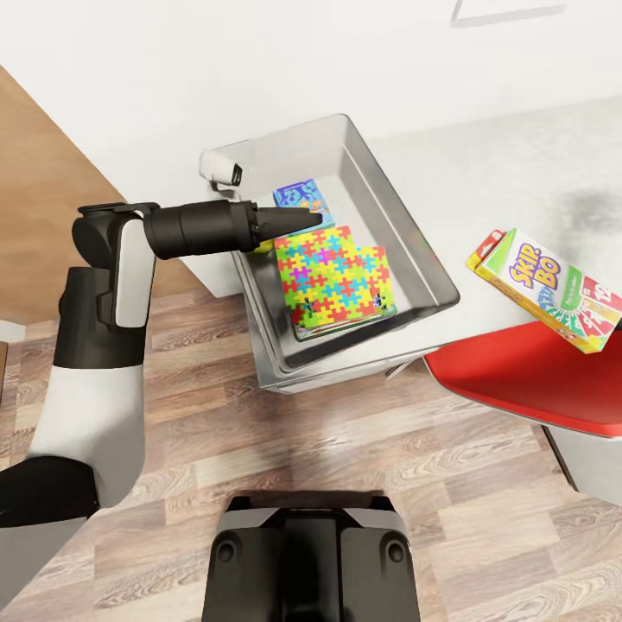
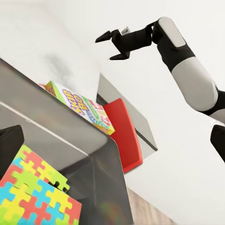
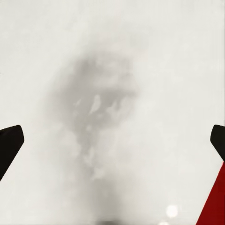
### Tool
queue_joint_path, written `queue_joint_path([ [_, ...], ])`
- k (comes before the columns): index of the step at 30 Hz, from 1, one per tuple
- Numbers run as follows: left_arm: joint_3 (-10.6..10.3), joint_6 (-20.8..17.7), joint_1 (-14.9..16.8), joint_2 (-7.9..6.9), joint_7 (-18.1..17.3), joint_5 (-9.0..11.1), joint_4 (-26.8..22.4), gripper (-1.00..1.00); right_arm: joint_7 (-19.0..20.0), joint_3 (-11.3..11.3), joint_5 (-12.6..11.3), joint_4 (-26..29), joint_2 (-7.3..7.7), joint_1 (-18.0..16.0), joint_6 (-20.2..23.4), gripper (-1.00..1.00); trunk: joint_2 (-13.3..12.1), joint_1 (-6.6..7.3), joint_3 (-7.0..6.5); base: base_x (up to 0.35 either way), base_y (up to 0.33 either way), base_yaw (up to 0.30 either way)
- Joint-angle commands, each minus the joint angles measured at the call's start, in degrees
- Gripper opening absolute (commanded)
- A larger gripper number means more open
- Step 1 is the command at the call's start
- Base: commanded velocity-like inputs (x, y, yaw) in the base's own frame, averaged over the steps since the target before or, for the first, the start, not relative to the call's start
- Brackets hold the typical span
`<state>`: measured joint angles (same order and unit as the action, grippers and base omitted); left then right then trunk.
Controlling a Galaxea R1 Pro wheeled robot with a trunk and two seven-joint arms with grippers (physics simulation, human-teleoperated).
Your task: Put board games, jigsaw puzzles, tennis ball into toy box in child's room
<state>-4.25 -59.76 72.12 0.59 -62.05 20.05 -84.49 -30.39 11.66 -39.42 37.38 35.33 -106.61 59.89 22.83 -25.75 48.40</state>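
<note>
1. Leftmost in the head view: the left arm [image 1: 112,285] reaches forward from the shoulder, forearm level, with the left gripper [image 1: 298,220] over the far-left part of the toy box [image 1: 380,186]. From above, its dark fingers look drawn to a narrow point, but the left wrist view shows two dark tips at opposite edges with nothing held between them, so I cannot tell how far the jaws stand apart.
2. Toy box: a light grey bin with sloping walls, sitting on the corner of the table [image 1: 518,164]. Its near end rests just inside the table's edge.
3. Inside the bin: a jigsaw puzzle [image 1: 333,276] of yellow, blue, pink and green pieces lies flat on top of a stack. A blue board game [image 1: 304,200] lies beyond it, partly under the gripper. A small patch of yellow-green shows just below the gripper tip; too hidden to identify.
4. Right of the bin, apart from it: a Skip-Bo box [image 1: 549,289] with green, red and yellow print lies on the table edge, overhanging a red chair seat [image 1: 527,376].
5. Right gripper [image 2: 112,46], seen from the left wrist camera: raised in the air above the table, jaws spread wide, empty. The right wrist view faces the pale tabletop [image 3: 108,117] with a grey smudge.
</note>
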Motion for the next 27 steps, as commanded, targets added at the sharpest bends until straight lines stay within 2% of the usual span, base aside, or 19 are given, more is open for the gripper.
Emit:
queue_joint_path([
  [1,0.0,-0.2,0.0,-0.15,-0.2,0.0,0.0,1.0,-0.1,-0.8,-0.8,0.1,0.59,0.0,0.1,1.0,0.1,-0.04,0.07,0.0,0.0,0.0],
  [5,0.3,-0.2,0.0,-0.69,-0.2,0.0,0.0,1.0,2.2,-3.0,-1.4,0.1,2.25,0.1,0.1,1.0,0.1,-0.04,0.07,0.0,0.0,0.0],
  [9,1.0,-0.2,0.0,-0.95,-0.2,0.0,0.0,1.0,4.2,-4.0,-1.8,0.1,3.0,0.2,0.1,1.0,0.1,-0.04,0.06,0.0,0.0,0.0],
  [27,2.0,-0.2,0.0,-0.96,-0.2,0.1,0.0,1.0,5.8,-4.9,-2.1,0.2,3.51,0.6,0.1,1.0,0.1,-0.04,-1.21,0.0,0.0,0.0],
])
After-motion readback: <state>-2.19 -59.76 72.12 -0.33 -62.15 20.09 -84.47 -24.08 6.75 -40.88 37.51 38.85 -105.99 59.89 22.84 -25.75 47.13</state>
